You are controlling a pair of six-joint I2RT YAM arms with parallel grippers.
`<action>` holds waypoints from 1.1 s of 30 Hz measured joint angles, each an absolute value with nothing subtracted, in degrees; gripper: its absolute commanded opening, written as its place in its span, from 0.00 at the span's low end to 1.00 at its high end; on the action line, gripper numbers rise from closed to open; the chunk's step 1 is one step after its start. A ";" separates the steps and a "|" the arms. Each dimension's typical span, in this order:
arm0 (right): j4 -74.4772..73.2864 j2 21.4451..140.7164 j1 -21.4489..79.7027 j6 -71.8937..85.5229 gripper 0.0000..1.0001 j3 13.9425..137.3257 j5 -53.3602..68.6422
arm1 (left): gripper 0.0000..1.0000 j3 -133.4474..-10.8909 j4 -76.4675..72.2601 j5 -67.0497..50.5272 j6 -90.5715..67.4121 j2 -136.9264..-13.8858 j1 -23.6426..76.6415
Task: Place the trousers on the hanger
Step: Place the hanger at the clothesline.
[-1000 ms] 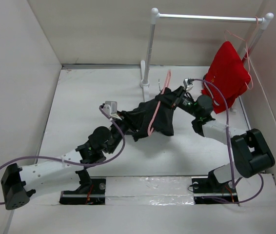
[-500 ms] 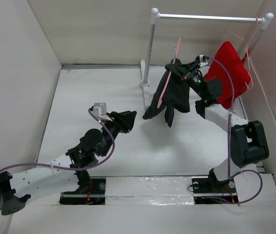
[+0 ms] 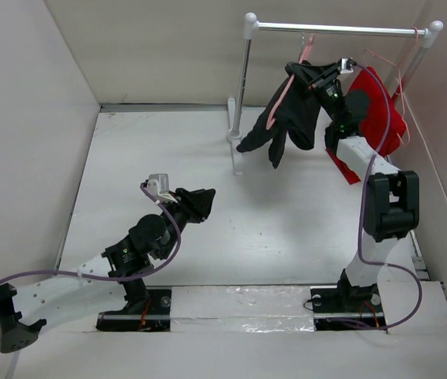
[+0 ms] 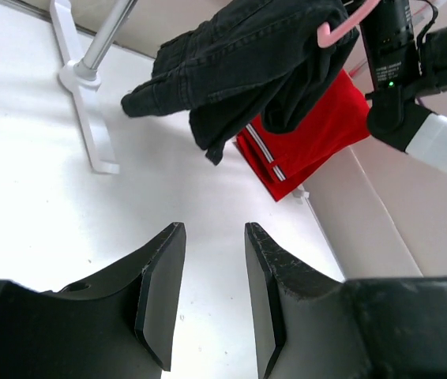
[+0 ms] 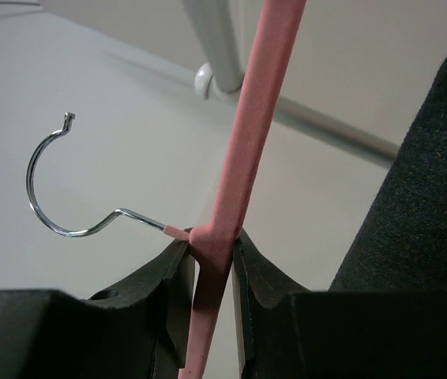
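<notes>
The black trousers (image 3: 287,118) hang draped over the pale-pink hanger (image 3: 288,85), lifted high just below the rail (image 3: 334,30). My right gripper (image 3: 306,75) is shut on the hanger (image 5: 247,134) at its neck, right under the metal hook (image 5: 50,197). Black cloth (image 5: 429,197) fills the right side of the right wrist view. My left gripper (image 3: 204,201) is open and empty, high over the table's middle and well away from the trousers (image 4: 239,55). Nothing lies between the jaws of my left gripper (image 4: 212,300), only white table.
A red garment (image 3: 381,110) hangs on another thin hanger at the rail's right end, just behind my right arm. The rack's left post (image 3: 243,79) stands on a white foot (image 3: 235,150). Walls close in the left, back and right sides.
My right arm has raised the hanger and trousers up and back to the rail. My left gripper has let go of the trousers and drawn back towards the near left.
</notes>
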State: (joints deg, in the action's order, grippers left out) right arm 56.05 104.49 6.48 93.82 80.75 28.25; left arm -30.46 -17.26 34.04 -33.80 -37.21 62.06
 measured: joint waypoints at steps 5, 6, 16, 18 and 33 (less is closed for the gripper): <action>51.53 109.91 4.56 93.91 0.00 88.79 28.49 | 0.33 -30.33 -15.79 34.54 -34.57 -36.34 62.06; 50.98 111.33 4.05 93.89 0.00 90.87 28.49 | 0.33 -30.33 -15.55 34.59 -34.65 -36.21 62.06; 44.51 117.45 0.19 92.82 0.00 100.09 28.91 | 0.34 -30.11 -13.87 36.27 -34.92 -36.58 62.06; 44.49 118.80 -0.27 92.79 0.00 101.03 28.95 | 0.34 -30.11 -13.85 36.40 -34.85 -37.01 62.06; 50.65 119.63 -1.41 92.66 1.00 97.17 29.69 | 0.48 -30.13 -14.33 37.39 -32.82 -42.28 62.06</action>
